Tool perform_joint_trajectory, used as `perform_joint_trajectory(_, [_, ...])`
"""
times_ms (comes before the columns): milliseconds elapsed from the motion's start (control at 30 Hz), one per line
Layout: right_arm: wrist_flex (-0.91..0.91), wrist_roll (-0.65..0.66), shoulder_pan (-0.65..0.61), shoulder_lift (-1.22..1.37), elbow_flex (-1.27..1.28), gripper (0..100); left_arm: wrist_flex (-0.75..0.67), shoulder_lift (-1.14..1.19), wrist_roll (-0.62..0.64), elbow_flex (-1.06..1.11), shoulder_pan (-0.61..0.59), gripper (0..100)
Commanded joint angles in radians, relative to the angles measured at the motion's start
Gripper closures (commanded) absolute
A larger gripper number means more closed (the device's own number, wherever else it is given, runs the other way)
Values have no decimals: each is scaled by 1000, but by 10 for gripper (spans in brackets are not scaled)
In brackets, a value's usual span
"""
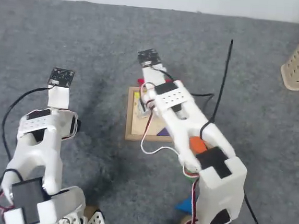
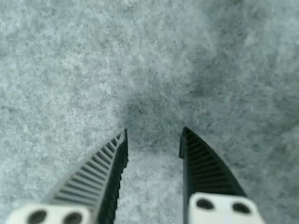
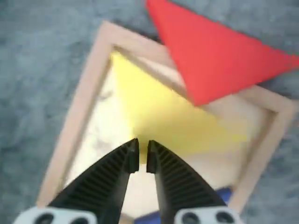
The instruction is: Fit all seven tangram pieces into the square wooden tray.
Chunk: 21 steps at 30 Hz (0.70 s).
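Right wrist view: right gripper (image 3: 140,156), fingers nearly together and empty, above the yellow piece (image 3: 154,112) lying in the wooden tray (image 3: 77,116). The red triangle (image 3: 219,56) lies across the tray's rim; a sideways nudge would probably tip it outward or wedge it over the yellow piece.

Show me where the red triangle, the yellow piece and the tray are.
red triangle (image 3: 215,56), right wrist view, middle of its top face.
yellow piece (image 3: 159,112), right wrist view, middle of its visible face.
tray (image 3: 78,112), right wrist view, on its bare wooden rim.
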Motion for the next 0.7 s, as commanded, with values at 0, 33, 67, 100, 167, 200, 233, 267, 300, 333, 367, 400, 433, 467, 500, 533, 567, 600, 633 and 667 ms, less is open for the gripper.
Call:
perform_joint_trajectory(0, [-1,35,79,8,-38,943,-17,-46,-11,2,2,822])
perform_joint_trajectory(33, [1,40,91,18,-55,943,-17,-46,-11,2,2,822])
perform_joint_trajectory(67, [1,41,99,28,-69,943,-17,-46,-11,2,2,822])
perform_joint_trajectory(100, [1,41,102,39,-87,943,-17,-46,-11,2,2,822])
perform_joint_trajectory(167, [33,40,101,51,-127,943,-17,-46,-11,2,2,822])
perform_joint_trajectory(200, [59,40,97,51,-150,943,-17,-46,-11,2,2,822])
perform_joint_trajectory(233, [93,38,94,42,-183,943,-17,-46,-11,2,2,822])
perform_joint_trajectory(267, [130,38,81,30,-219,943,-17,-46,-11,2,2,822])
perform_joint_trajectory(300, [163,44,71,16,-253,942,-17,-46,-11,2,2,822])
perform_joint_trajectory(333, [196,49,64,-1,-284,939,-17,-46,-11,2,2,822])
perform_joint_trajectory(367, [228,66,59,-21,-315,926,-17,-46,-11,2,2,822])
perform_joint_trajectory(400, [262,101,53,-41,-338,906,-17,-46,-11,2,2,822])
perform_joint_trajectory(433, [295,153,45,-59,-358,881,-17,-46,-11,2,2,822])
perform_joint_trajectory(467, [326,221,39,-74,-371,855,-17,-46,-11,2,2,822])
perform_joint_trajectory(500, [346,304,36,-85,-376,833,-17,-46,-11,2,2,822])
perform_joint_trajectory(533, [360,399,33,-94,-373,815,-17,-46,-11,2,2,822])
perform_joint_trajectory(567, [372,503,24,-97,-371,801,-18,-46,-11,2,2,822])
perform_joint_trajectory(600, [374,609,21,-96,-362,792,-18,-46,-11,2,2,822])
perform_joint_trajectory(633, [367,695,19,-93,-347,786,-18,-46,-11,2,2,822])
perform_joint_trajectory(667, [367,773,16,-91,-330,781,-18,-46,-11,2,2,822])
